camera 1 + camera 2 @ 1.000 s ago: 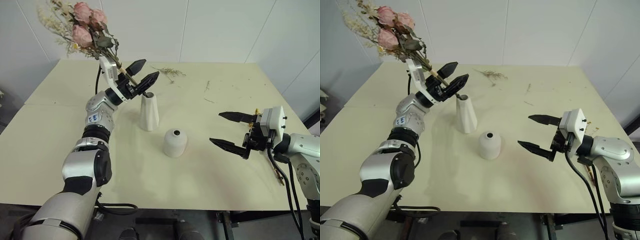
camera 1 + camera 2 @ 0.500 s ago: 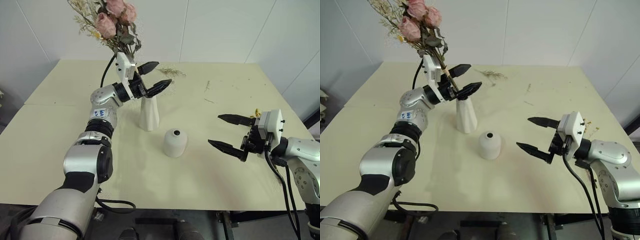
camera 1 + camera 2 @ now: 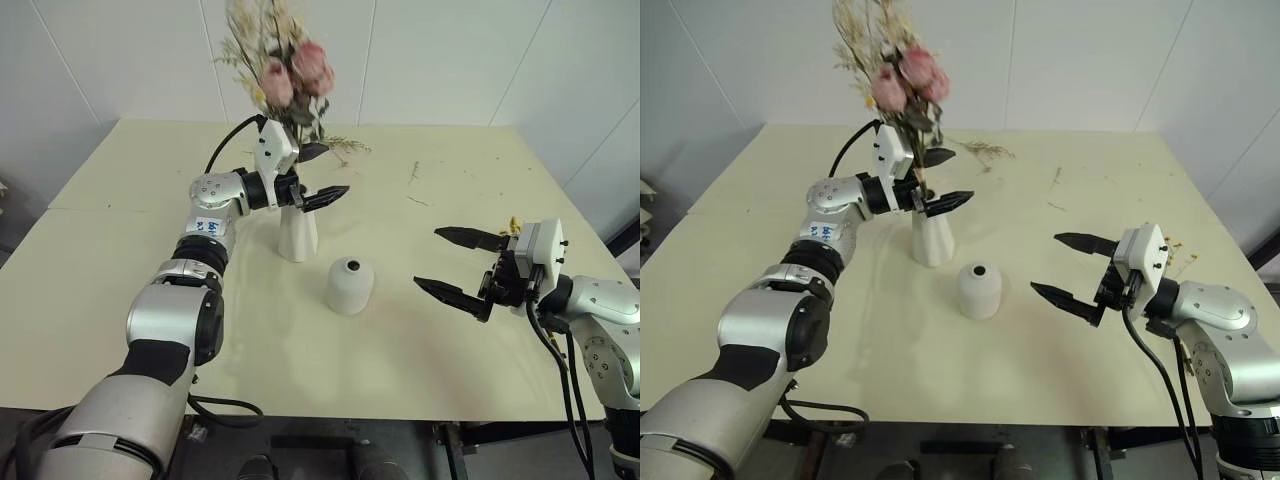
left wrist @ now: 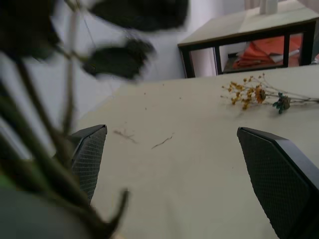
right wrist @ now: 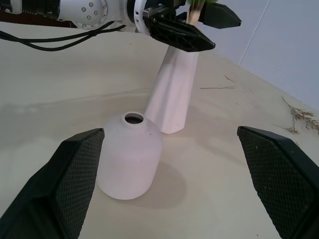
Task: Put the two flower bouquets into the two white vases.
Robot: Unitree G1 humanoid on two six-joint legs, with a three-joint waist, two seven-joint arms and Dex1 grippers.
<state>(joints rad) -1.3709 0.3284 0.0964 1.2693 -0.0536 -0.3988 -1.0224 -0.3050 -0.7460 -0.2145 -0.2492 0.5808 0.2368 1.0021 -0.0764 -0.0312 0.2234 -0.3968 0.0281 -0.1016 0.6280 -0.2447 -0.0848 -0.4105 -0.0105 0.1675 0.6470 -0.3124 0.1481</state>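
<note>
No text or label can be read anywhere

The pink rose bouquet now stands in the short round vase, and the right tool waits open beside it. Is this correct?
One detail is wrong. The pink rose bouquet stands in the tall tapered vase, not the short round vase, whose top hole has nothing in it. The left eye view shows this. The rest holds: the right tool waits open beside the short vase.

arms: silver-grey shells with black joint bands | left gripper (image 3: pixel 318 180): two black tapered fingers, white wrist block behind them | right gripper (image 3: pixel 456 264): same black fingers, cross-hatched pads | cables: black, trailing behind each wrist | marking: small blue label on left forearm
</note>
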